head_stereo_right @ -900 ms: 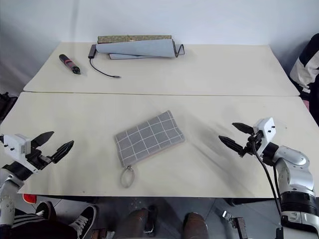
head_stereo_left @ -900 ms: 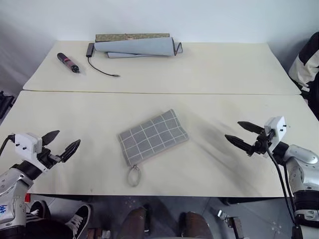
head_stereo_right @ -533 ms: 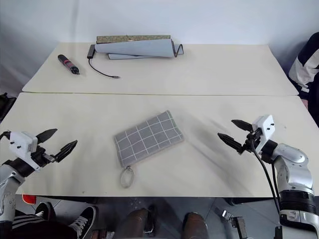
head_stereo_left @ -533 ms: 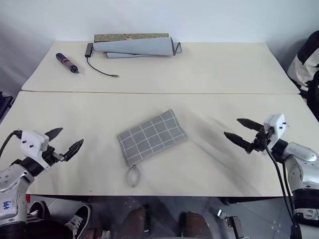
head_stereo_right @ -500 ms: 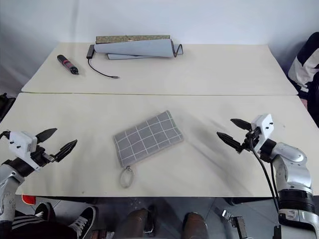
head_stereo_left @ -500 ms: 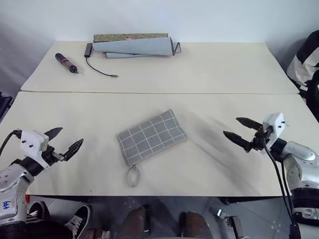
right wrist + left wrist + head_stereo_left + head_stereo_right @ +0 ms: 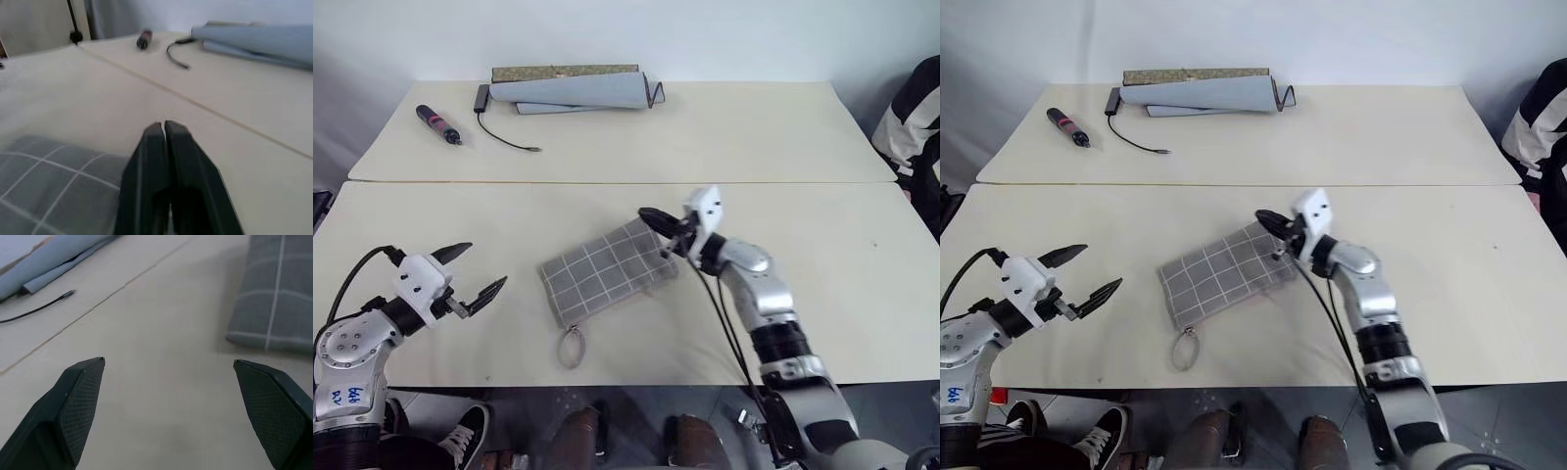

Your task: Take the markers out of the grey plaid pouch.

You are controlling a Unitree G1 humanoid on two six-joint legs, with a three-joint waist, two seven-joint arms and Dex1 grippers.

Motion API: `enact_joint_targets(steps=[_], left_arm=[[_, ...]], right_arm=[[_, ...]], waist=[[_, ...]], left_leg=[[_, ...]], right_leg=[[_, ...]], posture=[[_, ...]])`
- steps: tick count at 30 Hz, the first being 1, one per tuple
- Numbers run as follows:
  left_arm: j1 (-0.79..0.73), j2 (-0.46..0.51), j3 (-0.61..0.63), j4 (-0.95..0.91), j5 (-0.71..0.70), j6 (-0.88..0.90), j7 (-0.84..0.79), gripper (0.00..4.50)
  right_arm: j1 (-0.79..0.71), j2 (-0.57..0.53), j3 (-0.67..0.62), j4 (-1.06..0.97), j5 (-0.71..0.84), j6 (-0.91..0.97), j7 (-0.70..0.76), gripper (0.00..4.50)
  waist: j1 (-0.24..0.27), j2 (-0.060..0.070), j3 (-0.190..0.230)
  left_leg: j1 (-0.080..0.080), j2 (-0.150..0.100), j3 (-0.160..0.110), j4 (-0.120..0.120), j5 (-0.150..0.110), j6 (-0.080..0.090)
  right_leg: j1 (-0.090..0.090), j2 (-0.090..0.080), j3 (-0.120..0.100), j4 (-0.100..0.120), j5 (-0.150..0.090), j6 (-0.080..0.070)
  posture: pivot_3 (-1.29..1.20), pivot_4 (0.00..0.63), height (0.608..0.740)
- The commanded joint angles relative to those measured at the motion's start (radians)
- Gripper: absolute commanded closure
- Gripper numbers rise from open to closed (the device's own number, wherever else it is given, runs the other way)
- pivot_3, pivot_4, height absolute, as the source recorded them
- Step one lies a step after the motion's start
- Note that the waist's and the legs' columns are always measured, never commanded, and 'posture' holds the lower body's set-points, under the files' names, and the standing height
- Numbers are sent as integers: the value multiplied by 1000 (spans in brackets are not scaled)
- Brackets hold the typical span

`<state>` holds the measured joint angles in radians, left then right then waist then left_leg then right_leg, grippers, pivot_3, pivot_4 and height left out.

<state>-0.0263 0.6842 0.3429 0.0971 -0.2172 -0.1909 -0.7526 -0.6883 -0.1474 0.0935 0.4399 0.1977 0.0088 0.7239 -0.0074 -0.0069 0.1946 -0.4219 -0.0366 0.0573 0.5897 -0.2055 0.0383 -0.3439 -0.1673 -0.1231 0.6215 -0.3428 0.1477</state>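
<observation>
Centrally, grey plaid pouch (image 7: pixel 609 271) lying flat and slanted on the near table (image 7: pixel 822 284), zip loop (image 7: pixel 574 347) pointing toward the front edge, right gripper (image 7: pixel 658 221) hovering at its far corner with fingers pressed together holding nothing, left gripper (image 7: pixel 470 271) waiting well apart, jaws spread wide and empty.

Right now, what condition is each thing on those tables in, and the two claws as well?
grey plaid pouch: lying flat, closed, no markers showing outside it.
zip loop: lying on the table at the near end.
left gripper: open wide, empty, clear of the pouch.
right gripper: shut, over the pouch's far corner.
grey mat: rolled, far table.
black-and-red pen tool: lying untouched.
</observation>
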Motion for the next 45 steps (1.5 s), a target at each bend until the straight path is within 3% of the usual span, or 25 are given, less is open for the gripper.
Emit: enact_joint_targets(steps=[1, 8, 25, 29, 40, 44, 45], left_arm=[[21, 21, -21, -16, 56, -122, -7, 0], [41, 38, -104, -45, 152, -297, -17, 0], [-175, -12, -338, 145, 316, -480, 53, 0], [-213, -25, -371, 185, 296, -489, 40, 731], [-215, -11, -386, 209, 268, -511, 27, 4420], [-197, -12, -399, 183, 299, -499, 45, 4467], [-196, -18, -393, 176, 310, -493, 65, 4500]], right_arm=[[-93, 0, 28, 185, -116, -113, -91, 4465], [-138, -50, 84, 373, -239, -243, -86, 4465], [-83, -66, 58, 321, -217, -255, -30, 4465], [-77, -69, 48, 303, -218, -242, -35, 4500], [-69, -54, -3, 240, -127, -185, -4, 4500], [-26, -40, -101, 113, 88, -23, 128, 4500], [-7, -60, -96, 81, 93, -6, 157, 4108]], waist=[[0, 0, 0], [-18, -1, 0], [-19, -1, -1], [-21, -1, -1], [-22, -1, -1], [-22, -1, -1], [-21, -1, -1]], left_leg=[[0, 0, 1, 0, 0, 0], [0, 1, 3, -1, 0, 0], [2, 4, 5, 0, 0, 1], [2, 3, 5, 1, 0, 1], [2, 4, 5, 1, 1, 1], [2, 4, 5, 1, 1, 2], [2, 4, 5, 1, 1, 2]], right_leg=[[0, 0, 0, 0, 0, 0], [-2, 1, 3, 1, 0, -1], [-2, 2, 3, 2, 1, -1], [-1, 2, 3, 2, 1, -1], [-1, 2, 3, 3, 1, -1], [-1, 2, 3, 3, 1, -1], [-1, 2, 3, 3, 1, -1]], posture=[[0, 150, 740], [0, 150, 740], [0, 150, 740], [0, 150, 740], [0, 150, 740], [0, 150, 740], [0, 150, 740]])
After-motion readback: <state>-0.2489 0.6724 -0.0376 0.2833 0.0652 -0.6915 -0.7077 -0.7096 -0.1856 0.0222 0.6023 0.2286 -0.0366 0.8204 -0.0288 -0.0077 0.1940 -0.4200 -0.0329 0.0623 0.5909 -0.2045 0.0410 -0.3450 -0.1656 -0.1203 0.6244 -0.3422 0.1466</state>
